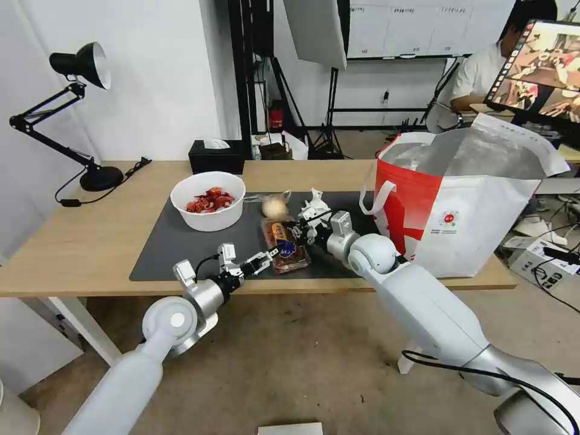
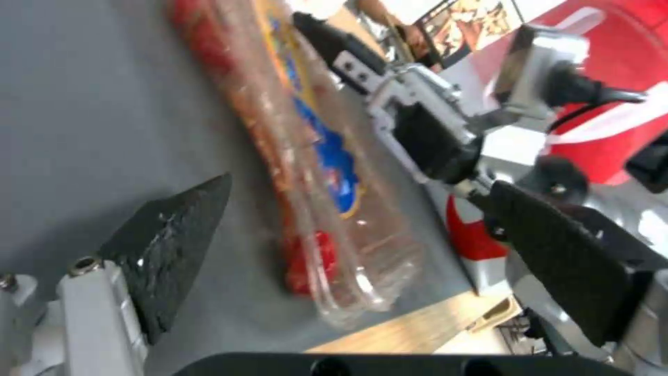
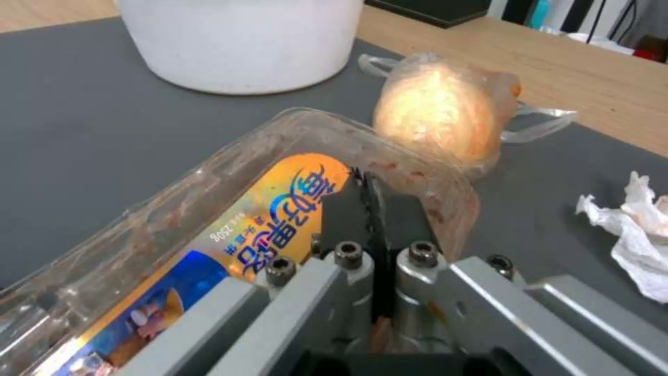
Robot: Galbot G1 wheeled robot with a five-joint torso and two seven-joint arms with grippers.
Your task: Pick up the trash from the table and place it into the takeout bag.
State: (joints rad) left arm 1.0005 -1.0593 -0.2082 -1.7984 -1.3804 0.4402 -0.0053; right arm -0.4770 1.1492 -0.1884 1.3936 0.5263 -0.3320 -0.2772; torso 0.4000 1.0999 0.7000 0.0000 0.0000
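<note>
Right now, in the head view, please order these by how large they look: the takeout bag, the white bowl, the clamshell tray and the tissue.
1. Takeout bag
2. White bowl
3. Clamshell tray, partly hidden by the tools
4. Tissue

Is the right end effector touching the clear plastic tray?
Touching. The right wrist view shows the right end effector with its fingers pressed together, pinching the rim of the clear plastic tray on the dark mat.

open mat point(image 1: 175, 241) left of clamshell tray point(image 1: 285, 244); takeout bag point(image 1: 459, 211) close on right
</note>
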